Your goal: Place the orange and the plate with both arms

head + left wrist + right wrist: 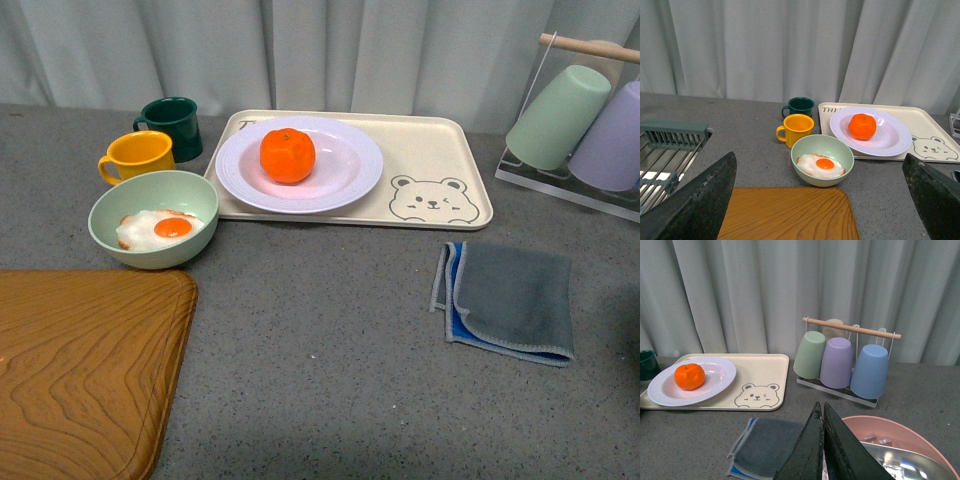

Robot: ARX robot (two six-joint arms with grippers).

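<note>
- Orange (287,154) rests in the plate (345,185), on the bear tray (440,160) at the far side of the surface (330,330).
- Left fingers (700,205) spread wide, empty; right fingers (810,450) pressed together, apparently empty.
- Advice: one arm per item; grip the plate's ridged rim, keeping it level.
</note>
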